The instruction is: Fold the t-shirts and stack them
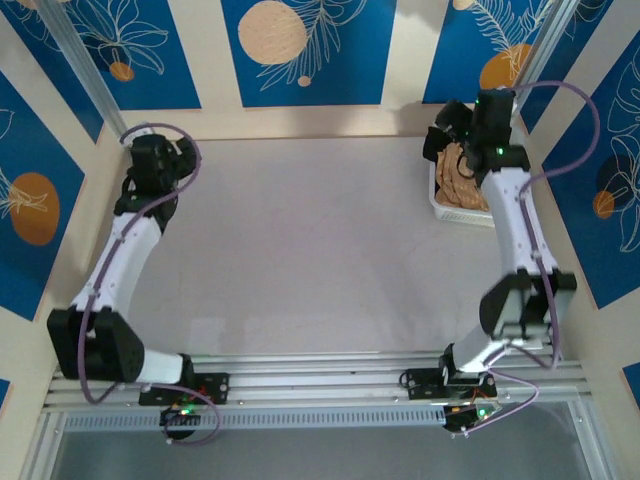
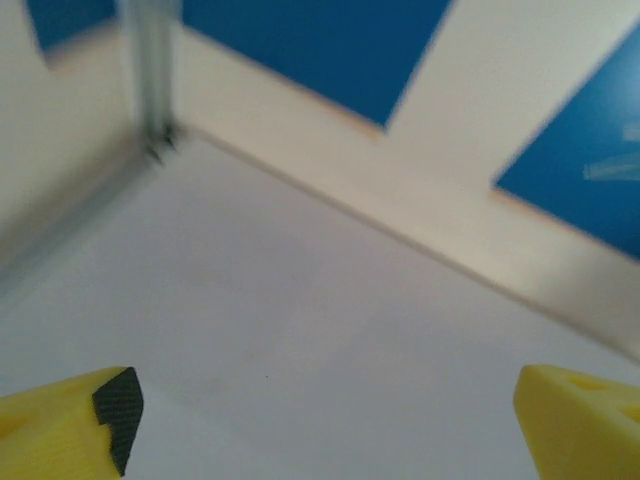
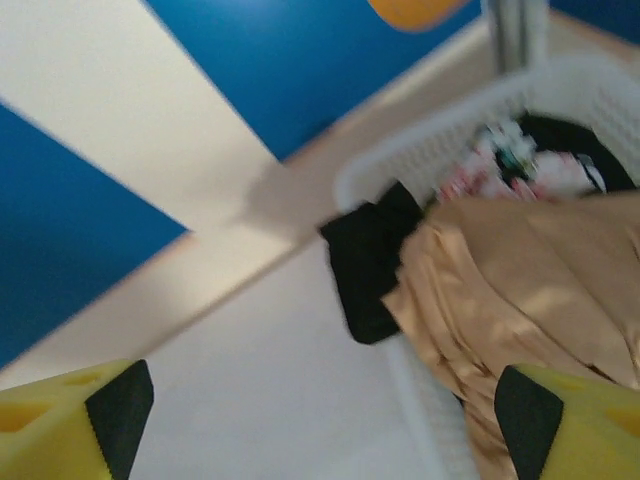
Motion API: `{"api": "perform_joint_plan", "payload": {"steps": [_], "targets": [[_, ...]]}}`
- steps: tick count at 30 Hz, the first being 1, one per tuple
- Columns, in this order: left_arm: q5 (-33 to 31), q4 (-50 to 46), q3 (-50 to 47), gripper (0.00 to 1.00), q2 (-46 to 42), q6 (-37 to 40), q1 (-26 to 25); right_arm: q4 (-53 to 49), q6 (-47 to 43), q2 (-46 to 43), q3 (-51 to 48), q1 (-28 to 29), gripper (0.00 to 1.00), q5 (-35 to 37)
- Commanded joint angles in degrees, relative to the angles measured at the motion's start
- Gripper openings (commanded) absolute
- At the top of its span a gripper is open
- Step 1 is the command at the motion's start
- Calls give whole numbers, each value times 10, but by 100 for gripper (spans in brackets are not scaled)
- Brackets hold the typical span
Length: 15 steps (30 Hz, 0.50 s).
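Observation:
Two t-shirts lie crumpled in a white slatted basket (image 3: 430, 150) at the table's far right. The tan t-shirt (image 3: 530, 290) lies on top, also seen from above as the tan t-shirt (image 1: 462, 178). The black t-shirt (image 3: 365, 270) hangs over the basket's rim, and its white-pink print (image 3: 515, 170) shows further back. My right gripper (image 3: 322, 420) hovers open just above and left of the basket, holding nothing. My left gripper (image 2: 325, 415) is open over bare table near the far left corner, seen from above as the left gripper (image 1: 180, 152).
The basket (image 1: 445, 212) stands against the right wall. Blue and cream panel walls (image 1: 300, 50) close in the table at the back and both sides, with a metal post (image 2: 150, 70) in the far left corner. The pale tabletop (image 1: 300, 250) lies between the arms.

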Motion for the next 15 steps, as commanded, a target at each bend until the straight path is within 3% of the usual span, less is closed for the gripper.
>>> {"api": "perform_joint_plan", "payload": {"steps": [1,8,12,15], "targets": [[154,-92,10,90,32,-50,-36,-156,-18,92,46,-30,87,-29],[219,-95,13,81,32,-36,-125,-221,-143,245,159,-63,86,-5],[219,-103,-10,79,13,-48,-153,-278,-150,312,214,-69,86,54],[217,-112,-20,78,-1,-51,-160,-272,-159,329,217,-73,86,52]]}}
